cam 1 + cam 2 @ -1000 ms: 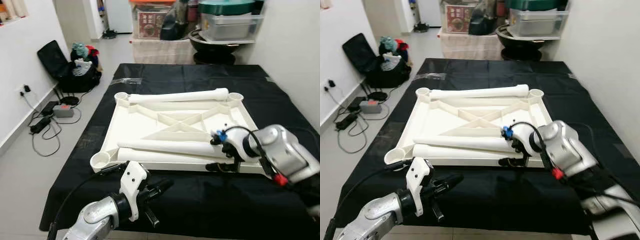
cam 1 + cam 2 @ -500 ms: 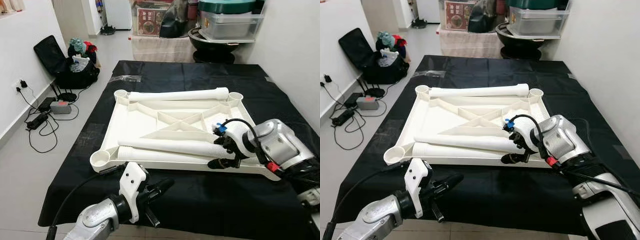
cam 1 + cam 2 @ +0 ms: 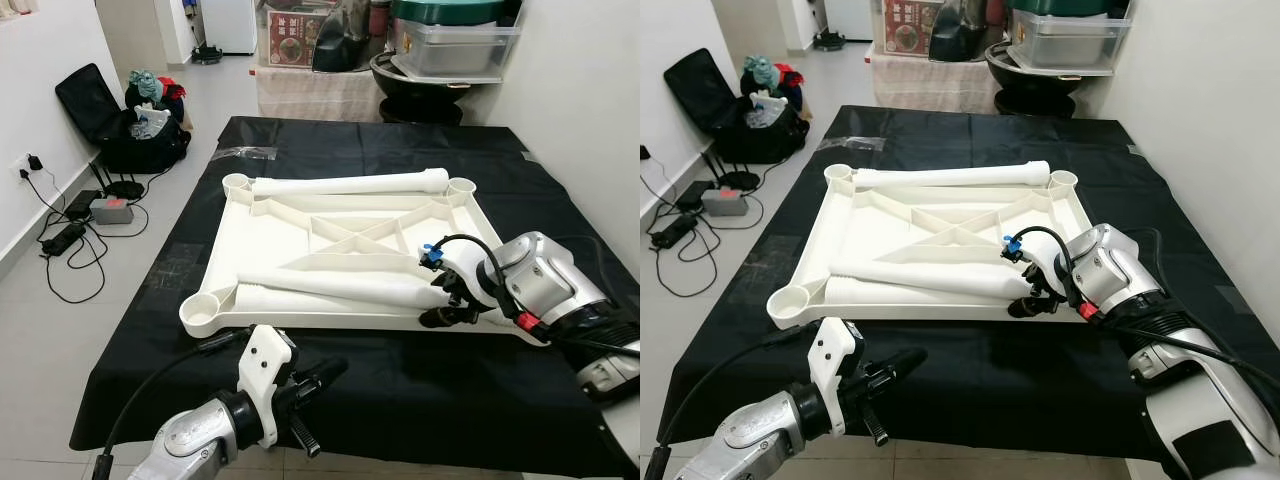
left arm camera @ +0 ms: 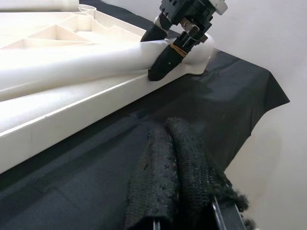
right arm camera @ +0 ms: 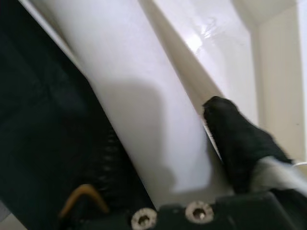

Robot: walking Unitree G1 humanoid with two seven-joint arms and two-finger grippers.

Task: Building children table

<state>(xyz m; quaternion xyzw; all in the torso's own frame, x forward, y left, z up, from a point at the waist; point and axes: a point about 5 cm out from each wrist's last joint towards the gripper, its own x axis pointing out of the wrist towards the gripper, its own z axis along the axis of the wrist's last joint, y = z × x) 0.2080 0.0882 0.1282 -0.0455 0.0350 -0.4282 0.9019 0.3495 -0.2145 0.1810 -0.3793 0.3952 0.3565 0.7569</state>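
Observation:
The white table top (image 3: 229, 250) lies upside down on a black-covered table (image 3: 400, 390). One white leg (image 3: 350, 184) rests along its far edge. Two more lie along the near side. My right gripper (image 3: 435, 302) is shut on the right end of the upper near leg (image 3: 340, 288). In the right wrist view, that leg (image 5: 144, 110) sits between the black fingers (image 5: 235, 129). My left gripper (image 3: 325, 373) hovers low over the table's front edge, short of the table top. Its fingers (image 4: 177, 167) are shut together on nothing.
A black bag (image 3: 110, 120) with clothes, a power box (image 3: 110, 210) and cables lie on the floor at the left. Boxes (image 3: 300, 25) and a big black pan (image 3: 430, 85) stand behind the table. A white wall (image 3: 590, 120) runs along the right.
The camera has shifted a little. My right forearm has swung nearer the table top while its gripper stays shut on the leg's end. The left arm has not moved.

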